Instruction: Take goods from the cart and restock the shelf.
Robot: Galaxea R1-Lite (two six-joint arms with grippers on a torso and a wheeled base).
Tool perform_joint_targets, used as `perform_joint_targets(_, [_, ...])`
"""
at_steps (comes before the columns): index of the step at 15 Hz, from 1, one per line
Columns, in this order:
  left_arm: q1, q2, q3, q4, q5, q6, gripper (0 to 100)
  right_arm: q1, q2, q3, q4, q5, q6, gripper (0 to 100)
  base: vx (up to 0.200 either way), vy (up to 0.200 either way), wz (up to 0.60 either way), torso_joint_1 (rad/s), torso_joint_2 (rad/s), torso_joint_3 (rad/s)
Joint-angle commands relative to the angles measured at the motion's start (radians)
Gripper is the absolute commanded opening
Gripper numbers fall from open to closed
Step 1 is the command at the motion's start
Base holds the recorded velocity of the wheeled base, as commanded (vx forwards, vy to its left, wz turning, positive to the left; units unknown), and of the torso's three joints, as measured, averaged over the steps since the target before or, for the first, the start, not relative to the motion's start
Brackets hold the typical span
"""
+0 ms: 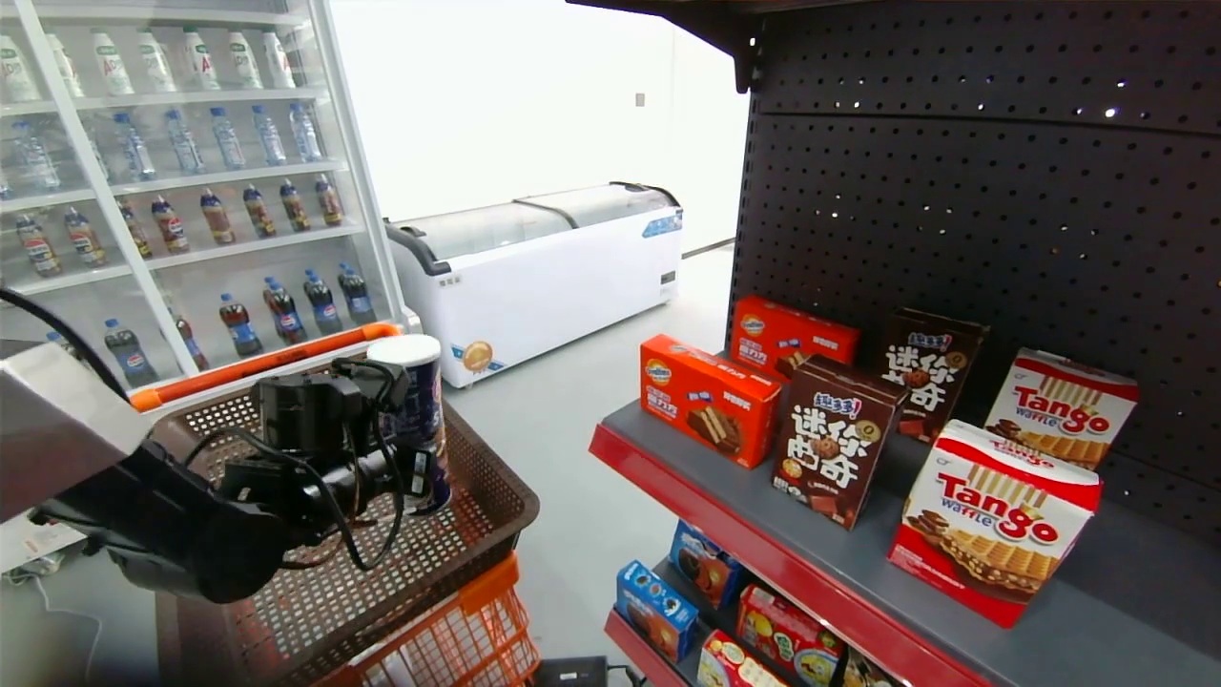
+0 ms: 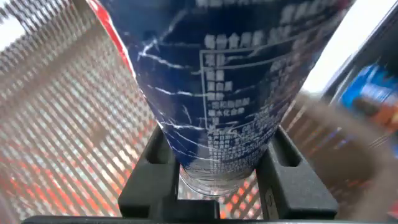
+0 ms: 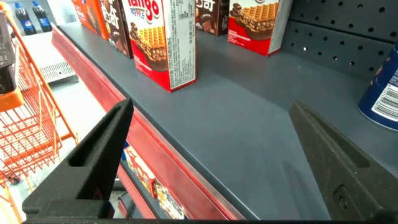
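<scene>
Left gripper [image 1: 420, 472] pinches the blue canister [image 1: 416, 401] upright at the cart basket [image 1: 506, 472]; the pick step is in hand. Next, it likely needs carrying toward 3 o'clock onto the shelf [image 1: 1145, 592].

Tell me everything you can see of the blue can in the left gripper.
The blue can is a tall cylinder, dark blue with white print and crack-like lines, a red patch on one side and a white lid. It stands upright, clamped near its base between the left gripper's black fingers, over the cart's brown mesh basket; only the fingers visibly touch it.
</scene>
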Motion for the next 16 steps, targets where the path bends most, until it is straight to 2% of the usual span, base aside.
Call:
perform_joint_targets(1, [-0.061,-0.162,-0.041,0.065,-0.039,0.001,0,0.000,0.000,0.000,-0.001,0.000,0.000,100,0.000,0.000,0.00,0.000,0.00,0.000])
perform_joint_targets(2, [-0.091,-0.208,-0.030,0.069,-0.094,0.001,0,0.000,0.000,0.000,-0.001,0.000,0.000,100,0.000,0.000,0.00,0.000,0.00,0.000])
perform_joint_targets(5, [-0.171,-0.311,0.020,0.077,-0.163,-0.001,0,0.000,0.000,0.000,-0.001,0.000,0.000,100,0.000,0.000,0.00,0.000,0.00,0.000])
perform_joint_targets(7, [-0.186,-0.386,0.014,0.181,-0.230,-0.005,0,0.000,0.000,0.000,-0.001,0.000,0.000,100,0.000,0.000,0.00,0.000,0.00,0.000])
perform_joint_targets(9, [-0.228,-0.460,0.027,0.187,-0.241,-0.027,0,0.000,0.000,0.000,-0.001,0.000,0.000,100,0.000,0.000,0.00,0.000,0.00,0.000])
perform_joint_targets(11, [-0.271,-0.513,0.030,0.189,-0.256,-0.094,0,0.000,0.000,0.000,-0.001,0.000,0.000,100,0.000,0.000,0.00,0.000,0.00,0.000])
perform_joint_targets(12, [-0.285,-0.519,0.028,0.189,-0.266,-0.097,0,0.000,0.000,0.000,-0.001,0.000,0.000,100,0.000,0.000,0.00,0.000,0.00,0.000])
perform_joint_targets(16, [-0.283,-0.526,0.047,0.189,-0.341,-0.093,0,0.000,0.000,0.000,0.000,0.000,0.000,100,0.000,0.000,0.00,0.000,0.00,0.000])
